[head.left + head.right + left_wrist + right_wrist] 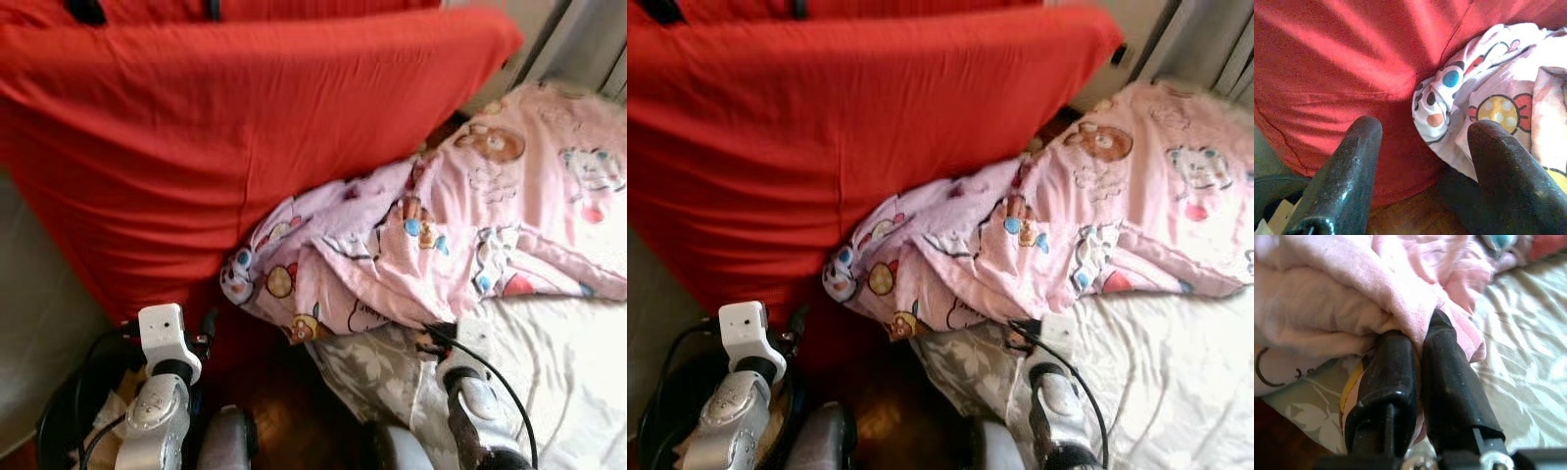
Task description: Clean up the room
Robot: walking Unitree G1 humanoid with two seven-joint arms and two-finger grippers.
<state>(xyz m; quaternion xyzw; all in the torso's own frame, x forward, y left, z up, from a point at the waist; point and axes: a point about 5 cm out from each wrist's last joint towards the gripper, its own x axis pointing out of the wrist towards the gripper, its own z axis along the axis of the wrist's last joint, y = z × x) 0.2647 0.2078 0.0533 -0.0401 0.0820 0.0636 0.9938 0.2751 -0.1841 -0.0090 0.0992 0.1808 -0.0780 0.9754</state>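
A pink blanket (470, 225) printed with cartoon animals lies crumpled on the bed, and its near corner (1449, 93) hangs against a big red fabric-covered cushion (196, 147). My right gripper (1418, 340) is shut on a fold of the blanket's lower edge, with pink cloth pinched between the two black fingers. My left gripper (1422, 132) is open, low beside the red cushion and just short of the blanket's hanging corner, with nothing between its fingers. The left arm (162, 392) rises at the lower left, the right arm (480, 401) at the lower right.
The bed's pale leaf-patterned sheet (568, 372) spreads out at the right. Dark wooden floor (284, 411) shows between the bed and the cushion. A black round object with cables (59, 421) sits at the lower left. Grey curtains (588, 39) hang at the top right.
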